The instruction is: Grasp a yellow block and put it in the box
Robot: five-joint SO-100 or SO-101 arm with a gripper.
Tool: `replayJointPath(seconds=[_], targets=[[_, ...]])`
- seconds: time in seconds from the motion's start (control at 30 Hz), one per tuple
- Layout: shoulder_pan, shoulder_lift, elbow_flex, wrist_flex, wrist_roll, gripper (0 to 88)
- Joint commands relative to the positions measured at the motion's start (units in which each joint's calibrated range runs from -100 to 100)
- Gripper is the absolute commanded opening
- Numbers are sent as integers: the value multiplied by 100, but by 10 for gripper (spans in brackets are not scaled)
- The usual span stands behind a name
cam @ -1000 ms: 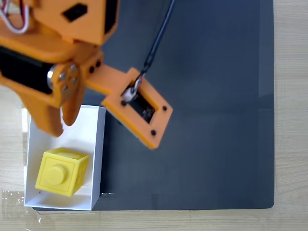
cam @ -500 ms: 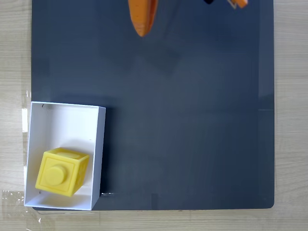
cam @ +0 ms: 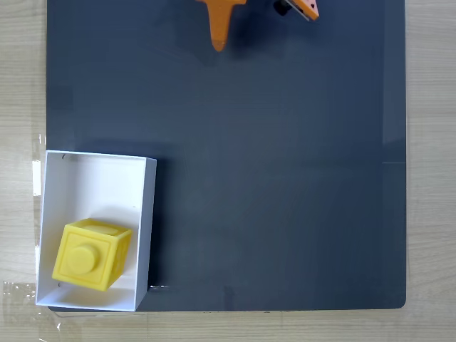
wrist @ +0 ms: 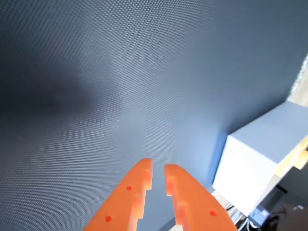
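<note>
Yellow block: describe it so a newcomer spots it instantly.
In the fixed view, find the dark mat, then the white box at its lower-left corner. The yellow block sits in the box's lower half, a bright cube with one round stud on top.

Block in the box at the mat's lower left; arm at the top edge

In the fixed view we see the bright yellow plastic cube (cam: 91, 254) inside the white thin-walled open box (cam: 142, 235), toward its lower end. The box sits on the lower-left corner of the dark mat (cam: 285, 178), which lies on the wooden table (cam: 427, 142). The orange gripper (cam: 219, 39) is well apart, at the top edge.
</note>
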Motion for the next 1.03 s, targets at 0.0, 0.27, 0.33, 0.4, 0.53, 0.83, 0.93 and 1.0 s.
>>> replayJointPath(seconds=[0.0, 0.27, 0.33, 0.4, 0.53, 0.83, 0.93, 1.0], targets=[[21, -361, 26, 319, 5, 29], [63, -497, -100, 973, -11, 29], [63, -497, -100, 973, -11, 29], [29, -497, -100, 973, 10, 29], [21, -497, -100, 973, 10, 29], [29, -497, -100, 973, 10, 29], [71, -497, -100, 973, -11, 29], [71, -488, -100, 973, -11, 29]])
